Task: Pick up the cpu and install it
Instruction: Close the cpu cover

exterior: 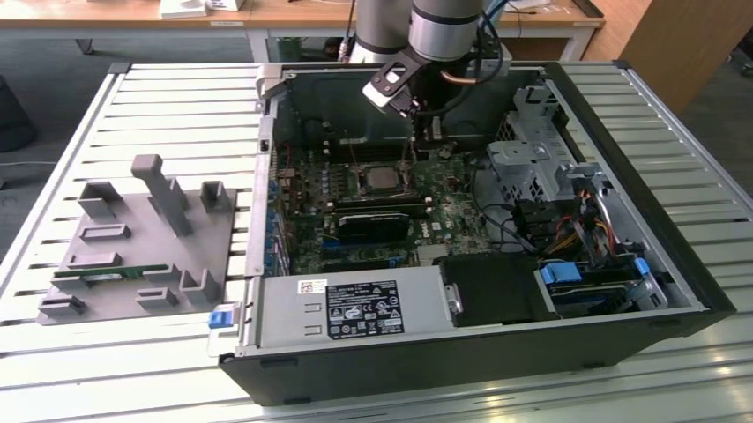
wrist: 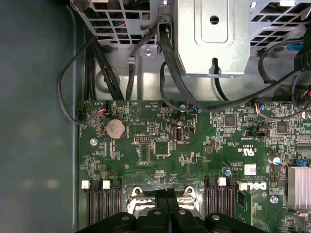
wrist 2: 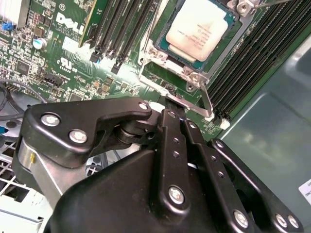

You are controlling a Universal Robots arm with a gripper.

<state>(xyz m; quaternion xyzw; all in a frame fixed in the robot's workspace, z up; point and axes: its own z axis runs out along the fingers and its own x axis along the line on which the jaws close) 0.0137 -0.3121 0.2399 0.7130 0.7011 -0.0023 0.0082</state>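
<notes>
The square, silver-topped cpu [exterior: 379, 180] lies seated in its socket on the green motherboard [exterior: 447, 207], mid-frame inside the open black computer case [exterior: 471, 370]. In the second wrist view, black memory slots [wrist 2: 252, 58] flank it.

The black pincer [exterior: 425, 139] hangs at upper centre just beyond the socket, its fingers pressed together with nothing between them. Its tips are just beside a thin steel socket lever [wrist 2: 208, 99]; whether they touch it I cannot tell.

A black rectangular block [exterior: 370, 225] sits just below the socket, and a silver drive cage [exterior: 530, 154] crowds the exterior view's right. The grey power supply [exterior: 294, 313] at lower centre carries a printed label [exterior: 362, 310].

A grey moulded tray [exterior: 118, 264] rests on the slatted metal tabletop [exterior: 165, 106] at the exterior view's left, close beside the case.
</notes>
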